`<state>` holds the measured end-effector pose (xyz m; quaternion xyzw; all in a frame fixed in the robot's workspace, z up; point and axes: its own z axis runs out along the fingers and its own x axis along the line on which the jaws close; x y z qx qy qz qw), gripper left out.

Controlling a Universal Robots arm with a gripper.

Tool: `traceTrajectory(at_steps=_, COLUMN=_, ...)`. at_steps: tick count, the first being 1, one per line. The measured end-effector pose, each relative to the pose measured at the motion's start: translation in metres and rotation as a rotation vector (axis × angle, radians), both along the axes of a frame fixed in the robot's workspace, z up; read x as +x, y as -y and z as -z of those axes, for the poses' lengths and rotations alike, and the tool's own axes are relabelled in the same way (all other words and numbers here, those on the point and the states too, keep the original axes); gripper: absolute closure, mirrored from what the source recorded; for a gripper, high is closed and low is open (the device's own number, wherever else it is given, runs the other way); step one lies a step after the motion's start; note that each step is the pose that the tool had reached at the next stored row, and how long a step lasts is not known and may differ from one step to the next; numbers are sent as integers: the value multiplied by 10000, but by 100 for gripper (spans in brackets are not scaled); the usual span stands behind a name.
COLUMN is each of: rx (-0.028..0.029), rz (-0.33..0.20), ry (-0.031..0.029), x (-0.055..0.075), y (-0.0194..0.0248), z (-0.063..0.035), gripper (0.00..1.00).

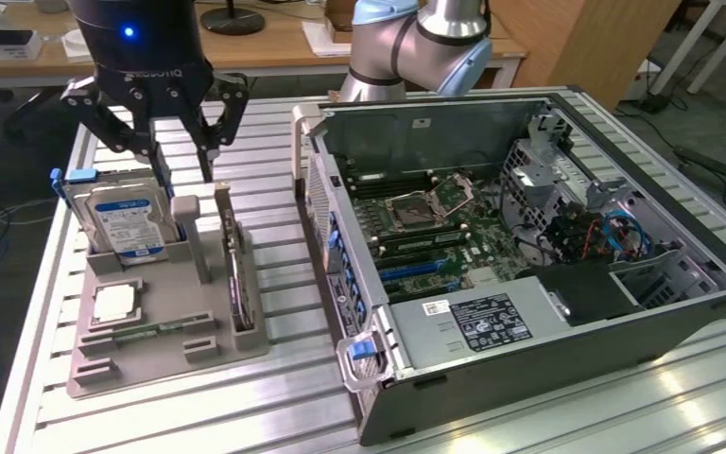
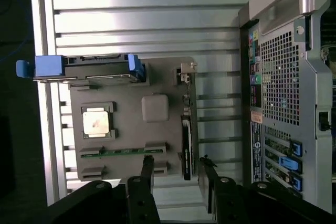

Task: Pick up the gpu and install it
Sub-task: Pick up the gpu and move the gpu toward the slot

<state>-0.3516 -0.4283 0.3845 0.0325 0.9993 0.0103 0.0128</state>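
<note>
Hovering: one pincer (image 1: 184, 163) (image 2: 176, 162), one gpu (image 1: 239, 276) (image 2: 187, 148).

The tray (image 1: 162, 357) lies on the table (image 1: 275, 407), at the exterior view's left of the case (image 1: 565, 369). The gpu (image 1: 239, 274) stands in it (on the case side).

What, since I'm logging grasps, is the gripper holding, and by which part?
Nothing is held. The gripper hangs open over the grey holder, and the gpu stands on edge in its slot there.

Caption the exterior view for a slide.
Open end effector hovers over the gpu slotted in its grey holder, beside the open computer case.
</note>
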Motion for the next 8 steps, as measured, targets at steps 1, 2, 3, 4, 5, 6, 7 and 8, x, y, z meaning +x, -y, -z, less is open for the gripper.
traceTrajectory(at_steps=1, rx=-1, rz=-8, ry=1, x=0, y=4, z=0, gripper=59)
traceTrajectory(at_steps=2, rx=-2, rz=-53, ry=1, x=1, y=4, z=1, gripper=53)
traceTrajectory(at_steps=3, rx=-1, rz=-156, ry=1, x=1, y=4, z=3, gripper=53)
traceTrajectory(at_steps=4, rx=-1, rz=-258, ry=1, x=3, y=4, z=5, gripper=53)
traceTrajectory(at_steps=5, rx=0, rz=-372, ry=1, x=4, y=5, z=8, gripper=53)
traceTrajectory(at_steps=6, rx=-1, rz=-515, ry=1, x=5, y=5, z=9, gripper=53)
traceTrajectory(at_steps=7, rx=-1, rz=-662, ry=0, x=5, y=5, z=9, gripper=53)
traceTrajectory(at_steps=8, rx=-2, rz=-795, ry=1, x=5, y=5, z=10, gripper=53)
